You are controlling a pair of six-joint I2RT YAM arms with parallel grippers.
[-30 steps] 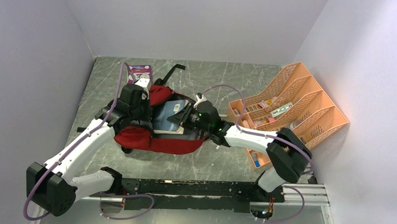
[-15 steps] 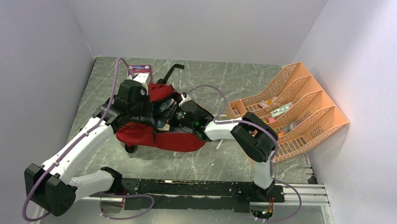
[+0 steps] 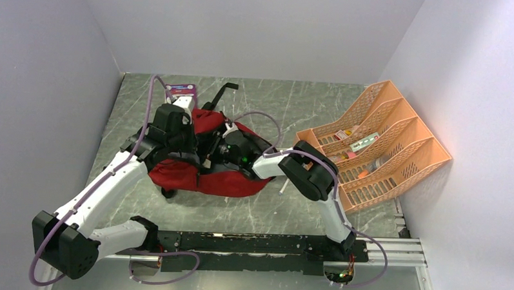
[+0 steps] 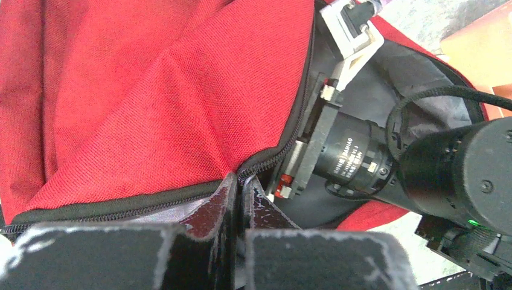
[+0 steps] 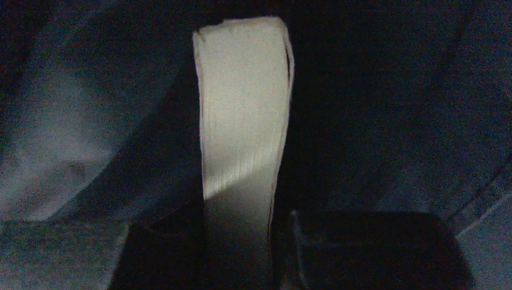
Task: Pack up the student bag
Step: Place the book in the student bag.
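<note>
1. Right claw [image 5: 241,226] pinches a book [image 5: 241,109] by its near end. The page edge faces the wrist camera, and dark lining surrounds both.
2. A second ago this claw sat at the mouth of the bag [image 3: 195,178] and the book's cover showed from above. Now it has gone deep inside. From above only the claw's body and a corner of the book still show in the opening.
3. Left claw [image 4: 237,188] is pressed together on the zipper rim, lifting the flap just beside the right arm. Its grip has not shifted.
4. The bag lies on the table [image 3: 271,210], wrapped around the right claw and hanging from the left one.
5. The book looks fully housed, so this item is probably packed. The right claw would next need to spread and back out without dragging the book along.
6. More supplies sit in the organiser [image 3: 370,149], well off to the right claw's right, so the packing is likely unfinished.
</note>
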